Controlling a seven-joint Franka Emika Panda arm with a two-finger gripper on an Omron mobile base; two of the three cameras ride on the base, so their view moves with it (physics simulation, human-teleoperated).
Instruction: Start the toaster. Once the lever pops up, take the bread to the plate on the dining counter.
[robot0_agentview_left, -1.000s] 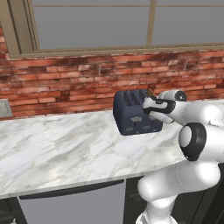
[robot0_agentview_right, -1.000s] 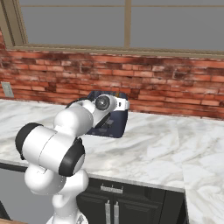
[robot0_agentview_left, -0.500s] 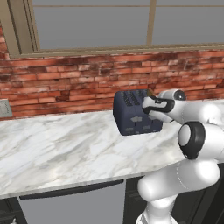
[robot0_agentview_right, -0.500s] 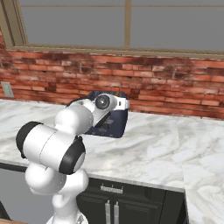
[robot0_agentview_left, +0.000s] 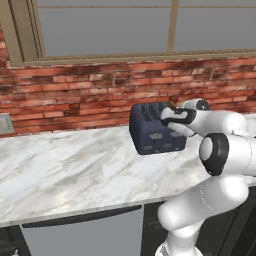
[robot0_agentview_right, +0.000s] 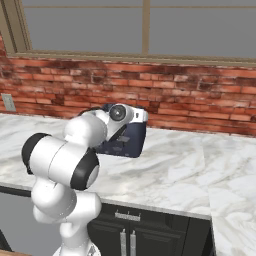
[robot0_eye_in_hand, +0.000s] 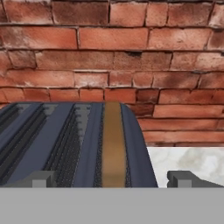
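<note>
The toaster (robot0_agentview_left: 156, 129) is sitting on the marble counter (robot0_agentview_left: 70, 170) hard up against the brick wall (robot0_agentview_left: 75, 95), and the arm is reaching out over it from the front. The gripper (robot0_eye_in_hand: 113, 180) is hanging just above the toaster's top with its fingers (robot0_eye_in_hand: 41, 179) spread wide and holding nothing; in the hand view one tip is showing at about seven o'clock over the slots and the other at about five o'clock, off the toaster's rounded end and over bare counter. Between them, at six o'clock and running up toward twelve, the bread (robot0_eye_in_hand: 113, 144) is lying as a tan strip down in the slot nearest that end, its top edge about level with the toaster's top. Compared with a second ago, only the arm is moving a little: the toaster is staying where it was, and the hand is hovering over the same end of it in both base views, with the fingers as wide as before. To my eye that means the robot is lining up to grasp the bread. I cannot make out the lever from any angle, so I cannot tell whether it is down or already up. The open fingers are well placed to drop down around the slice. The carry is not yet begun.
</note>
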